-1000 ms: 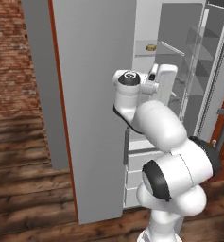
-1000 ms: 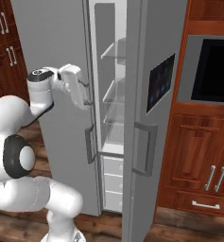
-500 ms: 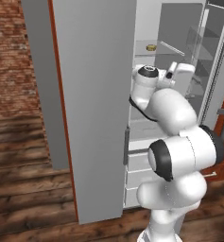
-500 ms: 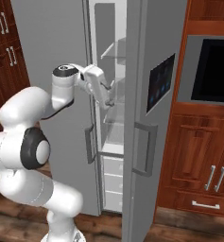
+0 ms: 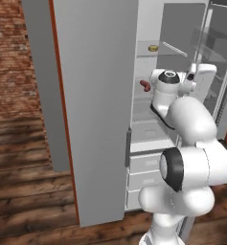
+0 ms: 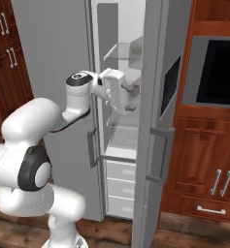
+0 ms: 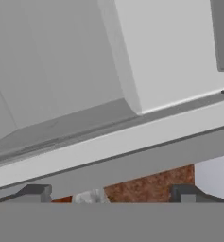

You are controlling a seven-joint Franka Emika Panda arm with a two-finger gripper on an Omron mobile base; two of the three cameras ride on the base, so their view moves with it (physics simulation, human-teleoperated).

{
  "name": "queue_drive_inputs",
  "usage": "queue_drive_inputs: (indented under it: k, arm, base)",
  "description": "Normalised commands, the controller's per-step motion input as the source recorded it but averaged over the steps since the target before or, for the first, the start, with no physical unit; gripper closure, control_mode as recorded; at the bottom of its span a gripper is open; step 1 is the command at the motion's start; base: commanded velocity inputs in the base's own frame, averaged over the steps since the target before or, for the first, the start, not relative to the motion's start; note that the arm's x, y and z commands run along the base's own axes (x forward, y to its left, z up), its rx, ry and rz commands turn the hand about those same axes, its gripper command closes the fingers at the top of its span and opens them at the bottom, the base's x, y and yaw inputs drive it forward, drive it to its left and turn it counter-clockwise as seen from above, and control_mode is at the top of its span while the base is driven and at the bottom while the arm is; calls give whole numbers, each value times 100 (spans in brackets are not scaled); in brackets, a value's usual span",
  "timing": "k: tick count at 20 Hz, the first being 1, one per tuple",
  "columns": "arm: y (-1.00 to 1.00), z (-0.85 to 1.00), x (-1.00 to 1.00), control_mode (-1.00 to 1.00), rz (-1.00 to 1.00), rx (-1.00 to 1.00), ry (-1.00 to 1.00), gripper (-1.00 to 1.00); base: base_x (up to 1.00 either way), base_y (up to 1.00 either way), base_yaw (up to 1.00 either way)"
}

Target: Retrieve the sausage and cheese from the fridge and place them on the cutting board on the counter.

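The grey fridge [image 5: 96,110] stands with its left door shut. My arm reaches into it at mid-shelf height. My gripper [image 6: 132,98] is open inside the compartment, with its fingertips spread and nothing gripped; in the hand view the gripper [image 7: 111,196] faces the inner side of the right door from close by. The reddish-brown sausage [image 5: 144,85] lies on a shelf just left of my wrist. A small yellowish chunk, the cheese [image 5: 153,48], sits on the shelf above. The cutting board and the counter are out of view.
Clear glass shelves [image 6: 121,51] cross the compartment and white drawers [image 6: 119,179] fill its bottom. The right door [image 6: 157,145] stands ajar beside my hand. Reddish-brown cabinets with a black oven [image 6: 218,72] lie to the right, a brick wall [image 5: 14,57] to the left.
My arm has swung from in front of the shut left door across the opening to the inside of the right door, pushing it further open. The fingers have stayed spread and the base has not moved.
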Motion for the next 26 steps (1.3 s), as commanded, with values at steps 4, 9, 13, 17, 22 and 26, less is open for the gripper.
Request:
queue_drive_inputs:
  k: [4,9,13,17,22,26]
  arm:
    - [-97,-2,2,-100,25,-7,1,-100]
    - [-92,0,-9,-100,23,-3,-2,-100]
    - [-7,22,-77,-100,21,1,-7,-100]
    - [46,54,-86,-100,10,0,0,-100]
    - [93,39,-98,-100,3,0,-1,-100]
    - [100,12,-68,-100,3,1,0,-100]
  base:
    - [0,0,0]
    - [0,0,0]
    - [0,0,0]
    - [0,0,0]
    - [0,0,0]
    - [0,0,0]
